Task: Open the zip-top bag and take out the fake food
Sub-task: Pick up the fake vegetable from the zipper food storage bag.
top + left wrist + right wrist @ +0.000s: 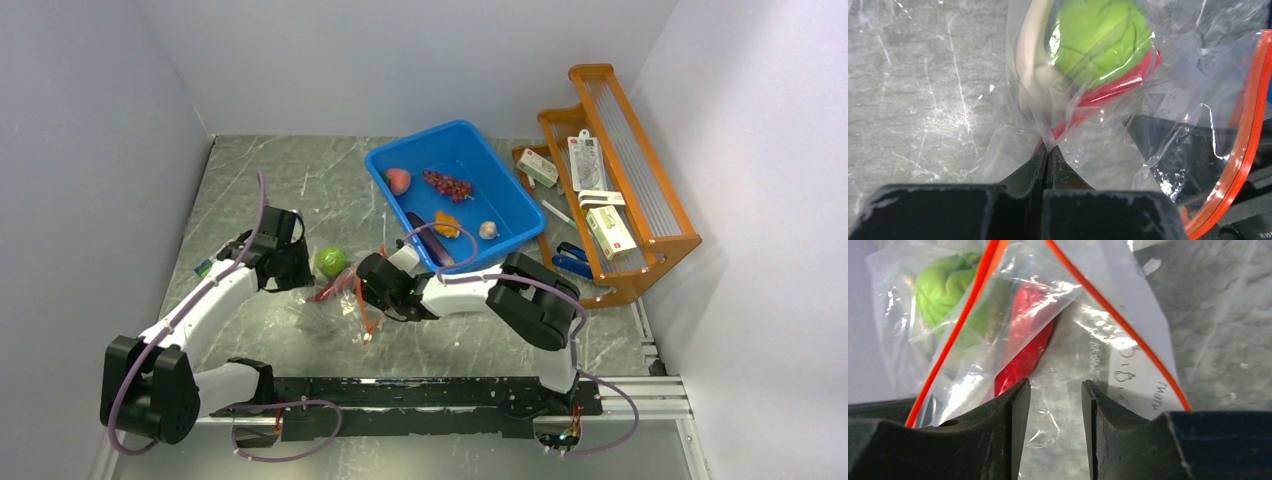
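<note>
The zip-top bag lies crumpled between my two grippers, and its orange zip strip is spread apart in a V. Inside it are fake food pieces: a green ball and a red piece. My left gripper is shut on a pinch of the bag's clear plastic, just below the ball. At the bag's mouth my right gripper stands open, with clear film showing in the gap between its fingers. More fake food lies in the blue bin: a peach, grapes, an orange piece and a beige bulb.
A wooden rack holding small boxes stands at the right, close beside the bin. A blue object lies at the rack's foot. Grey walls close in the marble table on the left, back and right.
</note>
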Available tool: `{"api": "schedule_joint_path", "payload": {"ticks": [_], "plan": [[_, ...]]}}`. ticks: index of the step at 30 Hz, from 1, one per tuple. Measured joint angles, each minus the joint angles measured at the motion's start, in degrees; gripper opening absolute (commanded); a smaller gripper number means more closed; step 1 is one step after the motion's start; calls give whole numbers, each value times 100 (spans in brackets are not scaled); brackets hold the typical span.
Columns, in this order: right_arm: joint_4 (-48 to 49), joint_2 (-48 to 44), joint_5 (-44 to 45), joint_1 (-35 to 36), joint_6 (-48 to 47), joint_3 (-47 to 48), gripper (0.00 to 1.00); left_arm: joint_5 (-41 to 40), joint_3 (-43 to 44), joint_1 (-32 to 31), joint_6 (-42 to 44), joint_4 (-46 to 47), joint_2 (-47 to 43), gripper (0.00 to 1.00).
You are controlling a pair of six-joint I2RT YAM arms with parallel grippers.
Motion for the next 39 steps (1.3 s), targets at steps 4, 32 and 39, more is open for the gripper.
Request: {"api": "schedule_joint_path", "payload": {"ticks": [4, 32, 39], "plan": [[-704, 111, 50, -98, -39, 420, 40, -68, -2, 0, -2, 2, -168, 7], [-964, 898, -627, -205, -1515, 1513, 26, -70, -2, -4, -2, -4, 72, 7], [-1062, 656, -704, -203, -2153, 1270, 26, -260, 0, -4, -68, -52, 22, 7]]}}
